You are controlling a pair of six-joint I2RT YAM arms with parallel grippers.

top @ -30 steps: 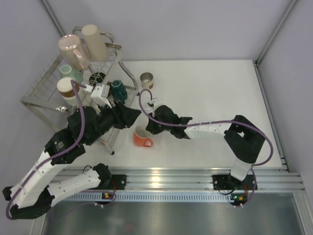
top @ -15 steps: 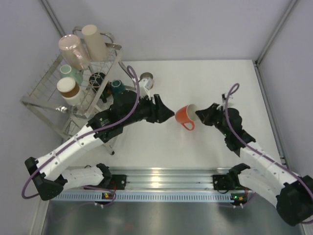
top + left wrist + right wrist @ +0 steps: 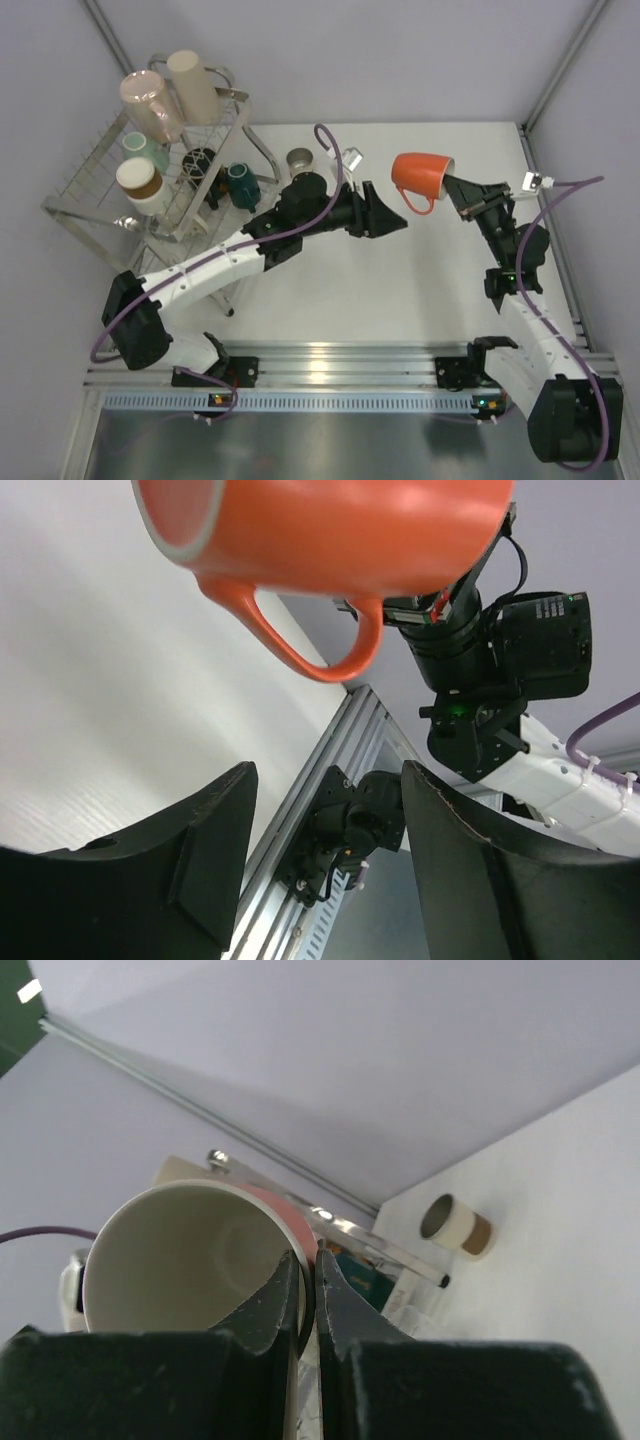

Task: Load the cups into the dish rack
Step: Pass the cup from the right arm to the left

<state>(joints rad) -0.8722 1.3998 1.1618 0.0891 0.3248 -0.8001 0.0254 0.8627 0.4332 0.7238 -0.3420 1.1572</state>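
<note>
The dish rack [image 3: 88,172] is set at the desk's [image 3: 430,290] ten o'clock corner, with several cups [image 3: 150,100] in it. A lone cup [image 3: 299,161] is stood on the desk at the rack's three o'clock. A mug [image 3: 420,172] is held above the desk by the right hand [image 3: 456,187]; the left hand [image 3: 388,220] is found at its seven o'clock, apart.

Orange mug [image 3: 420,172] glossy, smooth glaze; dish rack [image 3: 100,155] shiny thin metal wire; left pincer [image 3: 325,790] matt black plastic

Orange mug [image 3: 340,530], upper side cut off by the left wrist view's top edge
</note>
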